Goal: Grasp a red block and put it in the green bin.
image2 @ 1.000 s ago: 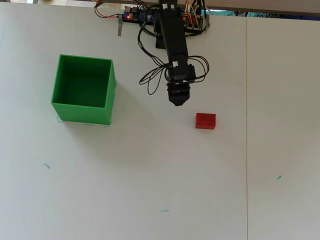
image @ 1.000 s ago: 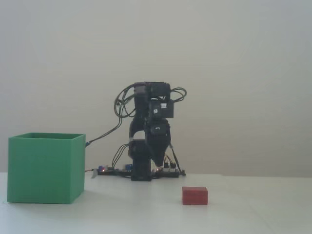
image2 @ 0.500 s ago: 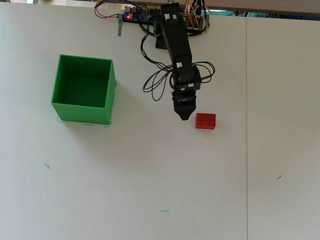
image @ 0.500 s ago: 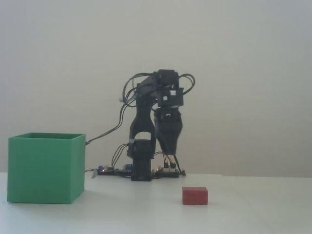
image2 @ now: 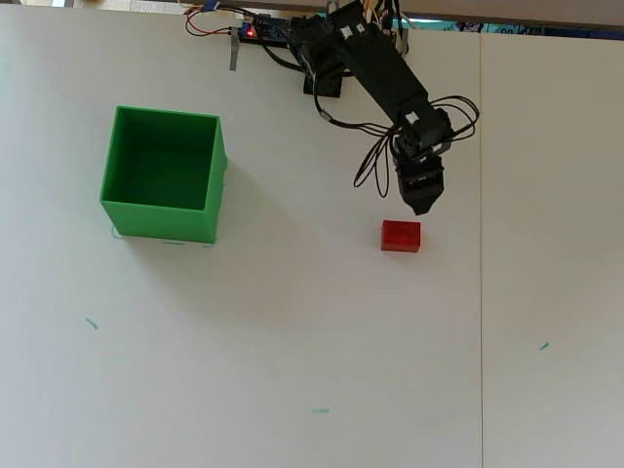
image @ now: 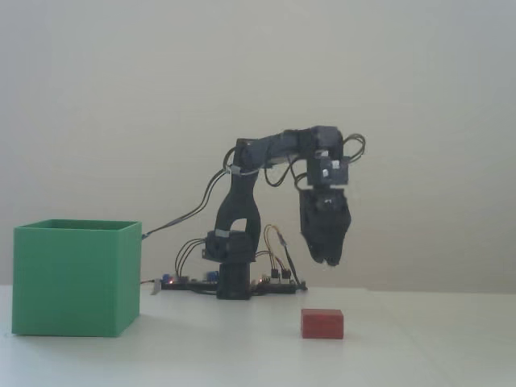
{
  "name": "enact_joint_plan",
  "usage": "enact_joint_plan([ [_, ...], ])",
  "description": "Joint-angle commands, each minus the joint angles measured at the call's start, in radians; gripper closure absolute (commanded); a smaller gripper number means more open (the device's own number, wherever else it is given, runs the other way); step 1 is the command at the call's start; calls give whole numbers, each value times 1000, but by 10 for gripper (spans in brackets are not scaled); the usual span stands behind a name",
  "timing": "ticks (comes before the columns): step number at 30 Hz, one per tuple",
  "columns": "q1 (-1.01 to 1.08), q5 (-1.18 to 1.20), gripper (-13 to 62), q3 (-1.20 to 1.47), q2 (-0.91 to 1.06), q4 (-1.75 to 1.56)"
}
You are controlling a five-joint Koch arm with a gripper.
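The red block (image2: 401, 236) lies on the white table, right of centre in the overhead view; the fixed view shows it in the foreground (image: 322, 323). The green bin (image2: 162, 174) stands open-topped at the left, far from the block, and it also shows at the left of the fixed view (image: 76, 278). My gripper (image2: 421, 205) points down, just beyond the block toward the arm's base. In the fixed view it (image: 330, 260) hangs well above the table. Its jaws taper to one tip with no gap, and it holds nothing.
The arm's base (image2: 327, 73) with circuit boards and loose wires sits at the table's far edge. A seam in the tabletop (image2: 481, 292) runs right of the block. Small teal marks (image2: 320, 410) dot the near table.
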Motion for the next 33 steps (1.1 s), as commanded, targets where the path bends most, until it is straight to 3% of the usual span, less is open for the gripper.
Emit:
enact_joint_plan([
  [1,29,110,141,-21,-14,35],
  [15,114,212,137,-25,-32,37],
  [33,-60,218,138,-198,-164,26],
])
